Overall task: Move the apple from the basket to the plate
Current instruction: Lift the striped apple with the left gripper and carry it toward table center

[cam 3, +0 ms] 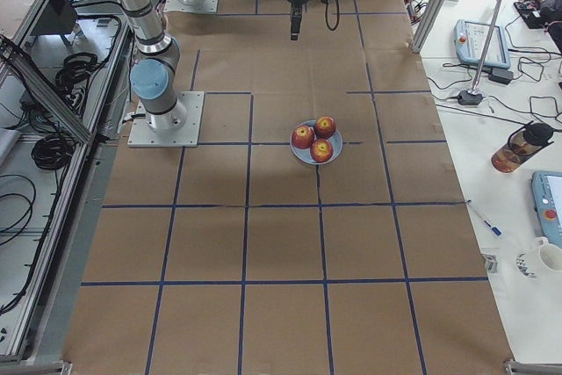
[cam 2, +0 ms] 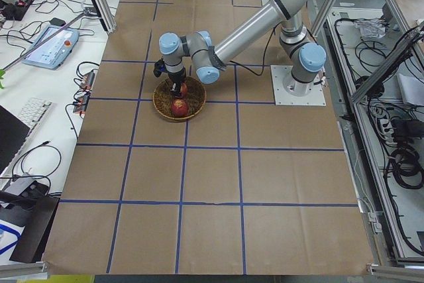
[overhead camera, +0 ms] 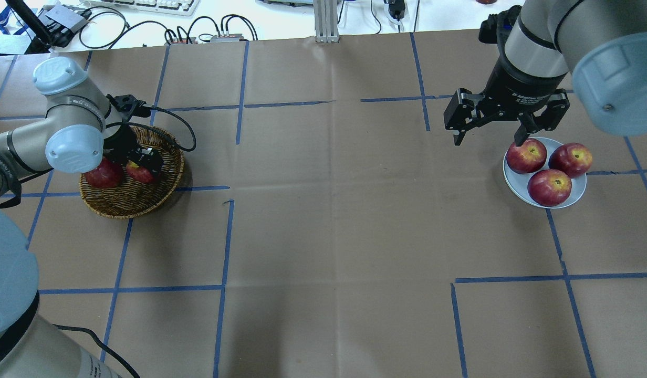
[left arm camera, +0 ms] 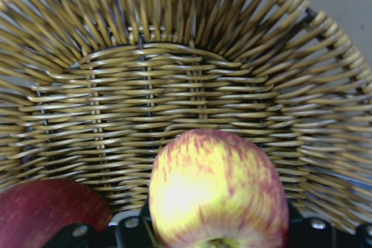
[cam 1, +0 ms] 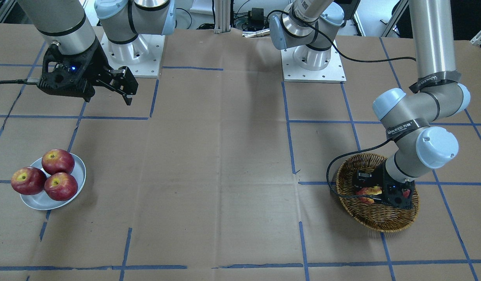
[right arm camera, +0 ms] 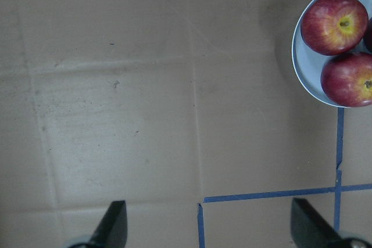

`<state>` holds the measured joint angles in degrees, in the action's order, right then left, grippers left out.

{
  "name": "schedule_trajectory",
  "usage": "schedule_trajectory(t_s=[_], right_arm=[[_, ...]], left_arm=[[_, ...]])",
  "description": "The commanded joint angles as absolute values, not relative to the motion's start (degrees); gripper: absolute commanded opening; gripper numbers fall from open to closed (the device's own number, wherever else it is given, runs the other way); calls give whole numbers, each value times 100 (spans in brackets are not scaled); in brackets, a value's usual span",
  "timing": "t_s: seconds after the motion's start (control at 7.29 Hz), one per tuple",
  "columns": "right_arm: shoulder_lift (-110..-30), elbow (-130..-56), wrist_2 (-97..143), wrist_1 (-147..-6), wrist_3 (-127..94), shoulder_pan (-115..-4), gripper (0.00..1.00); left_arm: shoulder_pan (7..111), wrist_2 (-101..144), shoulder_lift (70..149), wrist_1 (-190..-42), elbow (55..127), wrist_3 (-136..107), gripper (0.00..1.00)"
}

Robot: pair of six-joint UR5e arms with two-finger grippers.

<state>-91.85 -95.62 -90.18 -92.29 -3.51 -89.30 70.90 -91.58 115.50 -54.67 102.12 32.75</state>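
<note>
My left gripper (overhead camera: 139,167) straddles the yellow-streaked apple (left arm camera: 218,193) inside the basket (left arm camera: 174,85); I cannot tell if it is clenched. The lift and the carry to the plate (overhead camera: 512,181) remain. My right gripper (overhead camera: 488,140) hangs spread.

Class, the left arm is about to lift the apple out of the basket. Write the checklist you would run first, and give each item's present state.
1. Apple centred in the left hand: ok.
2. Grip firm on it: cannot tell, the contact is hidden.
3. Dark apple beside it clear of the hand: cannot tell.
4. Right hand open and beside the plate, not over it: ok.
5. Room on the plate: not ok, three apples fill most of it.
</note>
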Motion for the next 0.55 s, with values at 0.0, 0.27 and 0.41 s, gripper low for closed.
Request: schedule_trajectory(t_s=[0.0, 0.27, 0.41], right_arm=[[-9185, -9562, -9018, -9229, -352, -8930, 100], [-9185, -9562, -9018, -9229, -360, -8930, 100], [-9185, -9562, -9018, -9229, -352, -8930, 100]], left_arm=[[7223, -9176, 11374, -5536, 10195, 2764, 54], [7915, -9167, 10849, -6069, 10187, 1519, 53], [8424, -9141, 10776, -6247, 10117, 624, 53]])
